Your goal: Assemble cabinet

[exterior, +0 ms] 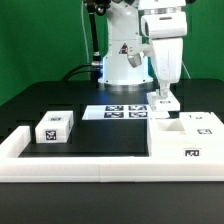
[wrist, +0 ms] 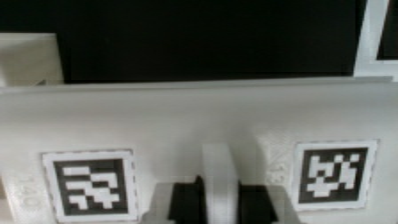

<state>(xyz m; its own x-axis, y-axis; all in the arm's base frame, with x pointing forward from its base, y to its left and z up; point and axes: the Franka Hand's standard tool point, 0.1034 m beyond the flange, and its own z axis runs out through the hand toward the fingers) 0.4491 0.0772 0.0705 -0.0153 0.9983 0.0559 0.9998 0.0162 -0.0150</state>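
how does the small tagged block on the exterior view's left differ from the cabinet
The cabinet is far bigger than the small block. The cabinet has open square compartments on top; the small block looks solid. The tool is down at the cabinet's far edge; the small block stands untouched. Both are white with black-and-white tags.

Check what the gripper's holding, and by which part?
The gripper holds a white tagged piece behind the cabinet, apparently pinching a thin upright rib between two tags.
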